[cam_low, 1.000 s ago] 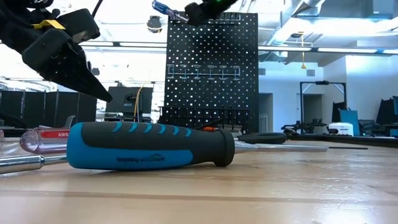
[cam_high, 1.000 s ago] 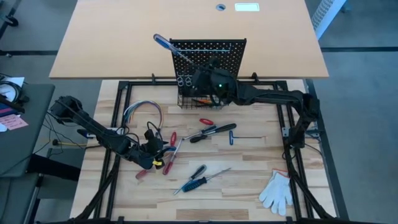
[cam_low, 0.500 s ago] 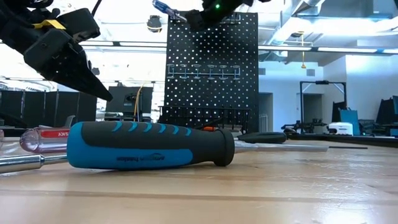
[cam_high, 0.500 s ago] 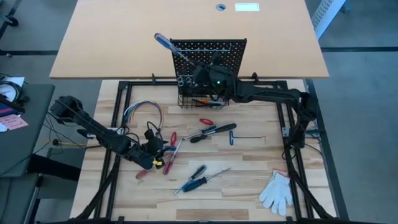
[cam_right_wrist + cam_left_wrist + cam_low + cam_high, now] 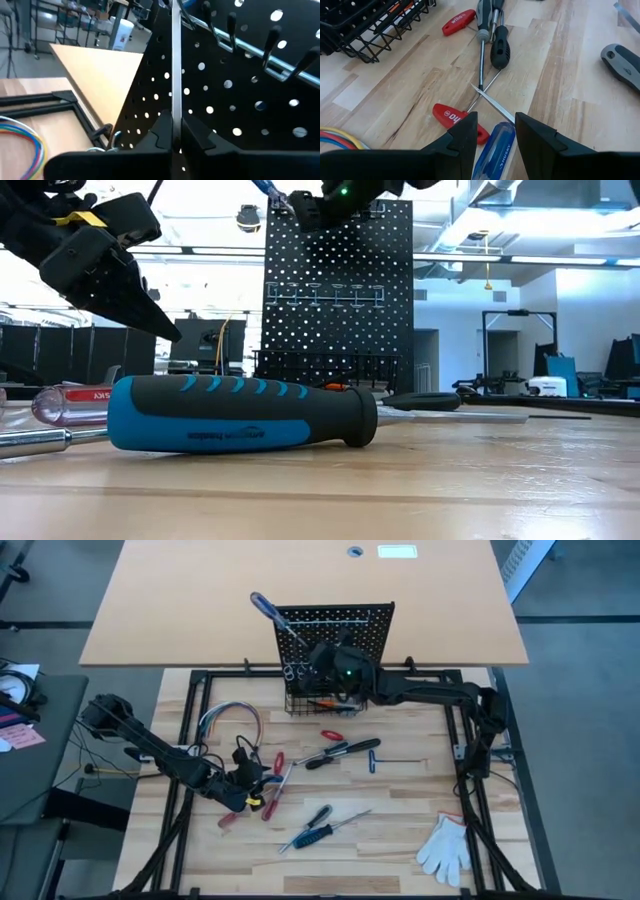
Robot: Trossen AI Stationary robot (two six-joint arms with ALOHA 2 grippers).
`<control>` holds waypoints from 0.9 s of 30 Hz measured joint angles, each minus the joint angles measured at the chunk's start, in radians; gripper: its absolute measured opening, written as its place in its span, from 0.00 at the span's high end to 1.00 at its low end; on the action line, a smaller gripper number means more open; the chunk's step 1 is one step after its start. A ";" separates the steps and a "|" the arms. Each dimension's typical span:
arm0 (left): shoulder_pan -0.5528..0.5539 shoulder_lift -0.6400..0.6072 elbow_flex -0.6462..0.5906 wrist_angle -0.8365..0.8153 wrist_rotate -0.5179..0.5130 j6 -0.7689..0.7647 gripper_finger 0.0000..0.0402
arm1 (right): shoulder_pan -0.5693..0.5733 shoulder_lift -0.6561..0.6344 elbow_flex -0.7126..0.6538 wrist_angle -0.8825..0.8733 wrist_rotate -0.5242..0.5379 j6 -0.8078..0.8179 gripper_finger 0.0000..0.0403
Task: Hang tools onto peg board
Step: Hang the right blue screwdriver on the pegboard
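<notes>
My right gripper [image 5: 321,657] is high in front of the upright black peg board [image 5: 340,622], near its top, shut on a blue-handled screwdriver [image 5: 264,607]. The handle points up and toward the table's left. The board's wire basket [image 5: 318,700] holds a few tools. My left gripper [image 5: 254,790] is open at the table's left, raised above the wood [image 5: 150,310]. In the left wrist view its fingers stand on either side of a clear blue screwdriver handle [image 5: 495,150] lying below, not touching it. Several loose tools [image 5: 335,752] lie on the table. My right gripper pinches the screwdriver's bare metal shaft [image 5: 175,107] between its two fingers. The shaft runs on past the fingertips, close along the peg board's face. The screwdriver is lifted clear and slanted, with the blue handle [image 5: 268,188] as its high end.
A looped bundle of coloured wires [image 5: 230,720] lies at far left and a white glove [image 5: 445,848] at near right. Red-handled tools [image 5: 331,736], a blue T-handle key [image 5: 373,754] and a blue-black screwdriver [image 5: 312,830] lie mid-table. A tan tabletop [image 5: 180,600] stands behind the board.
My right gripper has come down a little with the screwdriver. The blue handle now stands higher and the screwdriver is tipped a bit steeper.
</notes>
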 joint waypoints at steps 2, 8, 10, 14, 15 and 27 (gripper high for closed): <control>0.000 0.000 0.000 0.000 0.000 0.000 0.68 | -0.007 0.000 0.000 0.005 -0.034 0.047 0.96; 0.000 0.000 0.000 0.000 0.000 0.000 0.68 | -0.020 0.000 0.000 0.054 -0.087 0.153 0.96; 0.000 0.000 0.000 0.000 0.000 0.000 0.68 | -0.023 0.000 0.000 0.072 -0.103 0.180 0.96; 0.000 0.000 0.000 0.000 0.000 0.000 0.68 | -0.025 0.000 0.000 0.086 -0.124 0.217 0.96; 0.000 0.000 0.000 0.000 0.000 0.000 0.68 | -0.025 0.000 0.000 0.084 -0.124 0.218 0.96; 0.000 0.000 0.000 0.002 0.000 -0.001 0.68 | -0.008 0.096 0.005 0.144 -0.116 0.217 0.96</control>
